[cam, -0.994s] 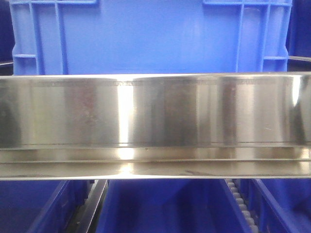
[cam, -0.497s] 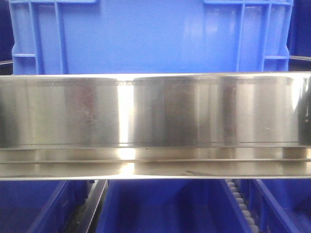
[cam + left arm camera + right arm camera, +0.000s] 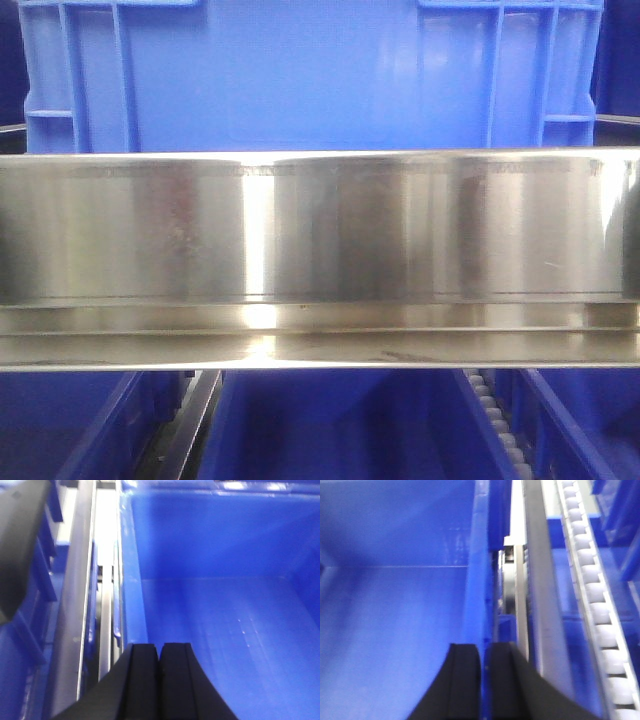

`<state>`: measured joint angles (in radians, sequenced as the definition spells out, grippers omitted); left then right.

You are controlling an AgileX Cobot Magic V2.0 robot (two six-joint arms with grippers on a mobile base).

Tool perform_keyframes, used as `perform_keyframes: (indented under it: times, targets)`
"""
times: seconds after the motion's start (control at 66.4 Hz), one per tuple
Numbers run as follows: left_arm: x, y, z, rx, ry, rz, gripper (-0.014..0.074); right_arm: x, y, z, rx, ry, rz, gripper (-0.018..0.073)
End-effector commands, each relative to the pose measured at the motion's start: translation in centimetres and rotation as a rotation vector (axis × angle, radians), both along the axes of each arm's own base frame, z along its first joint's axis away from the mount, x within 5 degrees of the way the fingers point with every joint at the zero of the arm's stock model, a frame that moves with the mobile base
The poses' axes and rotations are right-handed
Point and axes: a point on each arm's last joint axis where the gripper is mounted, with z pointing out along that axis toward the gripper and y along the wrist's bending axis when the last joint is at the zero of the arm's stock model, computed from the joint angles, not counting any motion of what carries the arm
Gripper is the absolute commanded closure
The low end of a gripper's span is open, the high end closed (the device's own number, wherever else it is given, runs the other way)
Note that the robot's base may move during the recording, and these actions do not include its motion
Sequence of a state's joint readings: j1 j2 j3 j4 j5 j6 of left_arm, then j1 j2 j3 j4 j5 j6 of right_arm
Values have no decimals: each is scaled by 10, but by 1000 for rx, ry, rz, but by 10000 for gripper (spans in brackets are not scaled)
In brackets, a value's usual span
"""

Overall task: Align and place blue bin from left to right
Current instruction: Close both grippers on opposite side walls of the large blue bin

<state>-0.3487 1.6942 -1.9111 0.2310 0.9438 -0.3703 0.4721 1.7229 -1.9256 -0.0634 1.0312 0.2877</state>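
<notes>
The blue bin [image 3: 300, 80] fills the top of the front view, its flat ribbed side wall rising behind a steel rail. Neither gripper shows in that view. In the left wrist view my left gripper [image 3: 160, 647] is shut with nothing between its fingers, hovering over the bin's bare floor [image 3: 225, 630] just inside its left wall [image 3: 131, 590]. In the right wrist view my right gripper [image 3: 485, 650] straddles the bin's right wall [image 3: 477, 570]. Its fingers are closed onto the rim, one inside the bin and one outside.
A wide shiny steel rail [image 3: 320, 255] crosses the front view. Below it stand darker blue bins [image 3: 330, 425] between a black rail [image 3: 190, 420] and a white roller track [image 3: 495, 415]. A steel rail [image 3: 75, 605] runs left of the bin, rollers [image 3: 592, 600] right of it.
Almost nothing has moved in the front view. Only a dark reflection at the right end of the steel rail has appeared and grown a little.
</notes>
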Motion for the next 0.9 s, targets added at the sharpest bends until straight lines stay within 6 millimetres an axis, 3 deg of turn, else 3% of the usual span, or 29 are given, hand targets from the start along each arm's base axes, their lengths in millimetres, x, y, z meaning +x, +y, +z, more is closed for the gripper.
perform_keyframes:
  times: [0.0, 0.241, 0.512, 0.888]
  targets:
    - [-2, -3, 5, -17, -18, -6, 707, 0, 0, 4, 0, -15, 2, 255]
    - [-1, -3, 5, -18, -28, -7, 707, 12, 10, -16, -22, 29, 8, 356]
    - [-1, -3, 5, -16, -28, -7, 707, 22, 19, -34, -48, 67, 17, 290]
    - [-1, -3, 5, -15, -26, -7, 707, 25, 19, -35, -55, 51, 15, 291]
